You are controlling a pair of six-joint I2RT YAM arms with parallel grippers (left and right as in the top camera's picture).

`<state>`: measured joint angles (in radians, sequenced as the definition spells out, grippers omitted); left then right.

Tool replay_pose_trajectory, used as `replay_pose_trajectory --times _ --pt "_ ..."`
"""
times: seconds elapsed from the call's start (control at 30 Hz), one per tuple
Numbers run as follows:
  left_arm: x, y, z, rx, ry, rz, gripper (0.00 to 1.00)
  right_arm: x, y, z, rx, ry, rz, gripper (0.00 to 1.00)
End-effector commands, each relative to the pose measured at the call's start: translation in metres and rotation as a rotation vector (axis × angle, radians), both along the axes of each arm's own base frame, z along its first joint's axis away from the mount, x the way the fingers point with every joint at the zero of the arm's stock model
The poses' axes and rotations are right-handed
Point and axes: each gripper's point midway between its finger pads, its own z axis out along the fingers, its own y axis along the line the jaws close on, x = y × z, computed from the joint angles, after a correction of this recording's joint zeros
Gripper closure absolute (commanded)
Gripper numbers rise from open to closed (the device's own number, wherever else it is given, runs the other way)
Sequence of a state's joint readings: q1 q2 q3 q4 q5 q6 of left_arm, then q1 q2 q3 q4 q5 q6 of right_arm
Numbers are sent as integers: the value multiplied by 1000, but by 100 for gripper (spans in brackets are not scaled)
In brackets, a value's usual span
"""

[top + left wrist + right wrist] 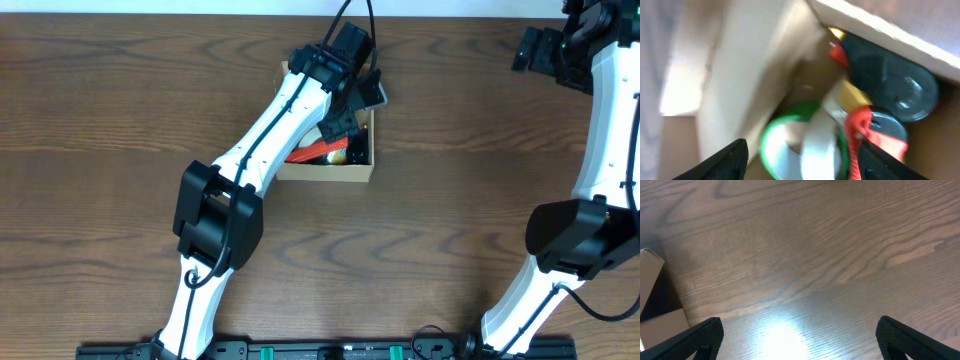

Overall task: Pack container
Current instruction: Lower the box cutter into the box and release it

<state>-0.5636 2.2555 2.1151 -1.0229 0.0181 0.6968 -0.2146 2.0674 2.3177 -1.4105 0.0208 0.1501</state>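
Left claw [802, 152] partly open over box [325, 176] by far edge, above green tape [771, 131] and red cutter [860, 122]; right claw [800, 335] open too, near far right corner.

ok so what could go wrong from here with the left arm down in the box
1. The left gripper is open right over the green tape roll and the red-and-black cutters; pulling up could snag one and drag it out.
2. The gripper is also close to the box wall, so a sideways move might shove the box.
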Motion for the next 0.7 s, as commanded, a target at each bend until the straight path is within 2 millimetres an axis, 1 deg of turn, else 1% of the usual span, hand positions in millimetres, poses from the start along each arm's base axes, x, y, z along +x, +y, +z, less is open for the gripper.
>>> replay_pose_trajectory --times 0.0,0.17,0.27,0.33,0.47,0.57,0.67 --pt "9 8 -3 7 -19 51 29 -1 3 0 8 -1 -6 1" --pt "11 10 -3 -14 -6 94 30 -1 3 0 8 -1 -6 1" --pt "0 5 -6 -49 52 102 27 0 3 0 8 -1 -6 1" --pt "-7 1 -7 -66 85 111 29 0 3 0 8 -1 -6 1" --pt "-18 -2 -9 -46 112 105 29 0 3 1 8 -2 -6 1" --pt "-32 -4 -12 -13 141 89 29 0 3 1 8 -2 -6 1" --pt "-41 -8 -13 7 156 73 29 0 3 0 8 -2 -6 1"
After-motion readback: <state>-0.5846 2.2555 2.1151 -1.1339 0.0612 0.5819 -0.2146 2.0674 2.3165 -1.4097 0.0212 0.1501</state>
